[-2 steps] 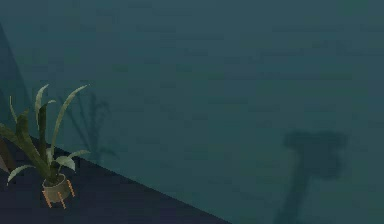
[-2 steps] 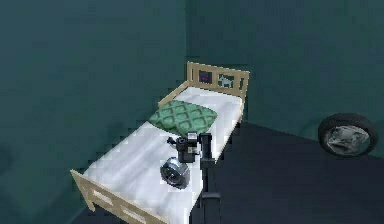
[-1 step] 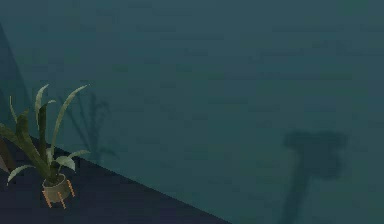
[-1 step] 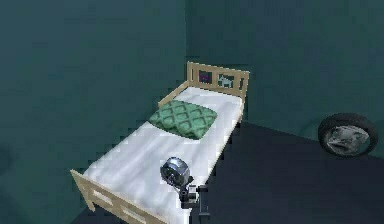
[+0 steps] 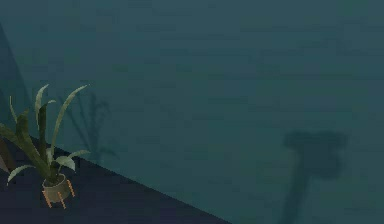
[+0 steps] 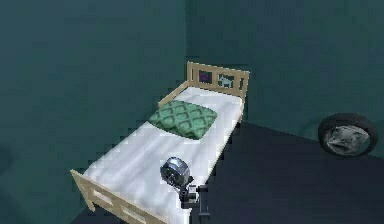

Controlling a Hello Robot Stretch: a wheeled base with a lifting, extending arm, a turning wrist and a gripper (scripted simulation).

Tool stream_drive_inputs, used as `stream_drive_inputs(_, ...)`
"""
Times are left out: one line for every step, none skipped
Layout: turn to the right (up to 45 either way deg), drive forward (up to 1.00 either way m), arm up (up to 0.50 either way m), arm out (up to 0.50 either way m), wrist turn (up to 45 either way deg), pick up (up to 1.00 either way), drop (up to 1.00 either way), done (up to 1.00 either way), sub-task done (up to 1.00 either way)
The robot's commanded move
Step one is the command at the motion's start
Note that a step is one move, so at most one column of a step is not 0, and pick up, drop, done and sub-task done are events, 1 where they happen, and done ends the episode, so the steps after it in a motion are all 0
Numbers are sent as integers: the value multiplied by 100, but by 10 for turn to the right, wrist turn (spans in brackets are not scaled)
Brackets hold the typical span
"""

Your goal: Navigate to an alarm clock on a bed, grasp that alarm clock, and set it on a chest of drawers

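1. Pale wood frames the bed (image 6: 215, 72); its white sheet spreads beyond the tool (image 6: 193, 193), which is at the bed's near edge.
2. The round grey alarm clock (image 6: 177, 169) shows against the sheet at the tool's far end, just up and left of it. I cannot tell whether the tool holds anything.
3. A green patterned pillow (image 6: 184, 117) lies farther out from the tool, toward the headboard.
4. A tyre (image 6: 347, 136) stands well off to the tool's right.
5. In the forward view, a small pot (image 5: 57, 186) on a wooden stand holds a long-leaved plant (image 5: 40, 130).
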Motion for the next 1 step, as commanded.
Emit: stream_drive_inputs(0,0,10,0,0,0,0,0,0)
